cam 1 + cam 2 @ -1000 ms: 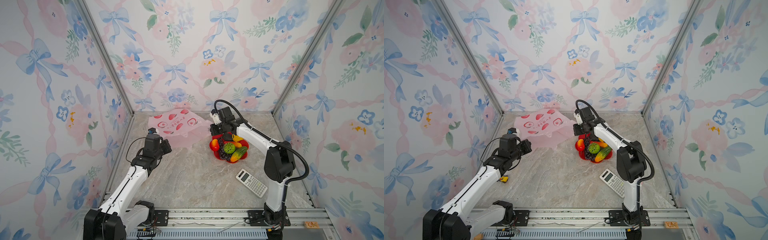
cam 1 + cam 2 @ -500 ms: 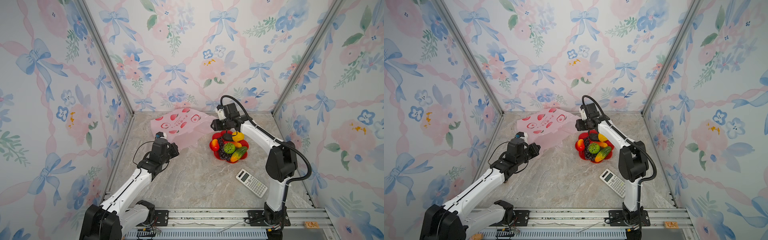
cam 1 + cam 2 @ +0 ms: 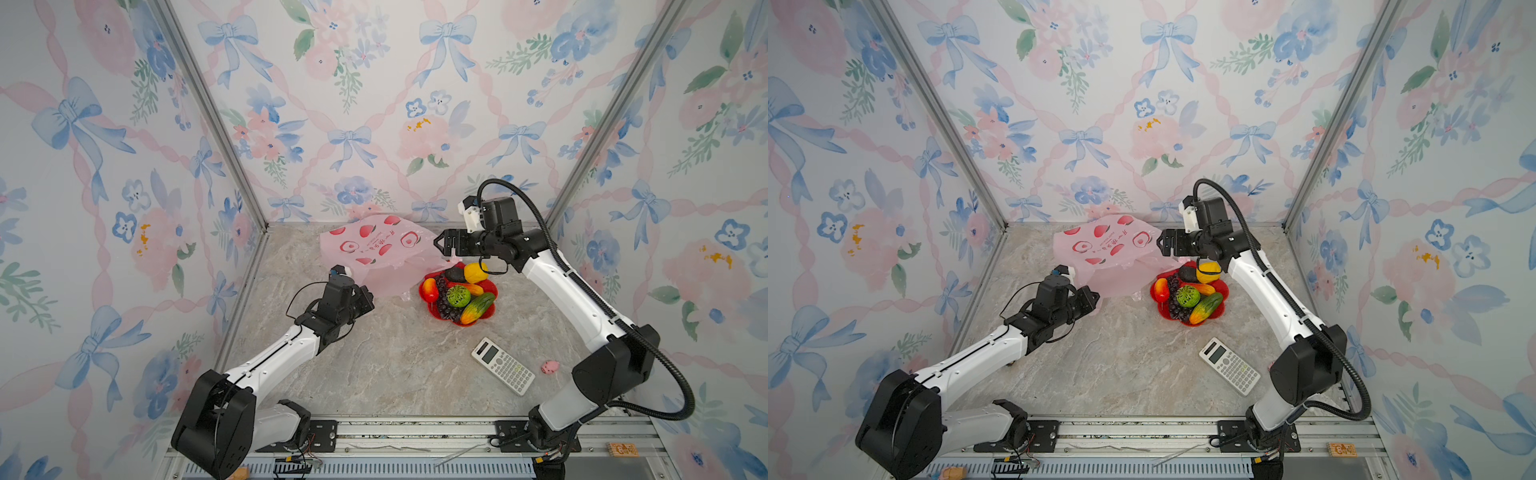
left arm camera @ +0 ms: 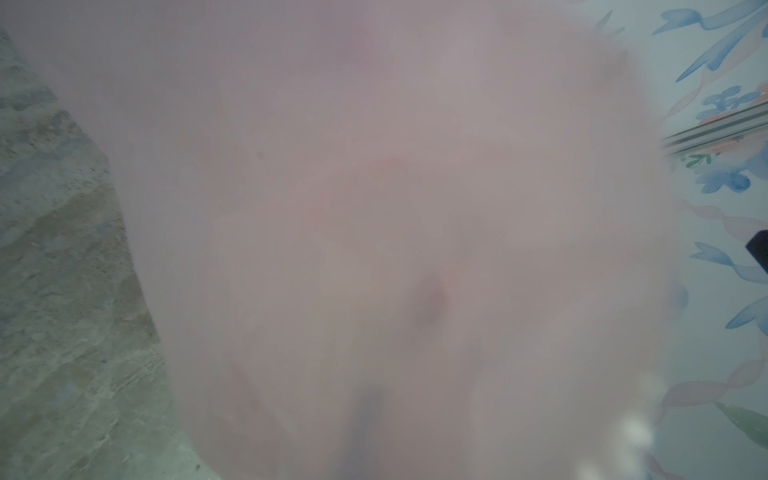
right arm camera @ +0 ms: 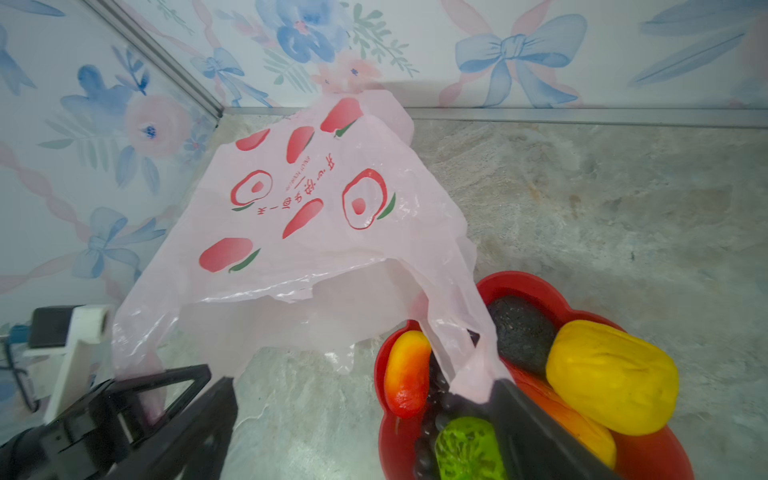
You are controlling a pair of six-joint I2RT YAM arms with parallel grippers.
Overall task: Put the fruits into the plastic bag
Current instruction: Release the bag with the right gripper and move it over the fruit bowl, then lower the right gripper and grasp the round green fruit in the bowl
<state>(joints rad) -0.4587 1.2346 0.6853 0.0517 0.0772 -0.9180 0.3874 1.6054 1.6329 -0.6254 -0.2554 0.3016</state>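
Glossy toy fruits (image 3: 458,296) piled together beside the crumpled, half-lifted pale-pink bag (image 3: 374,249).

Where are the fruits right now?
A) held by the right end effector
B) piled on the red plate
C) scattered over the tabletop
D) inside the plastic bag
B: the fruits sit heaped on the red plate, beside the plastic bag.
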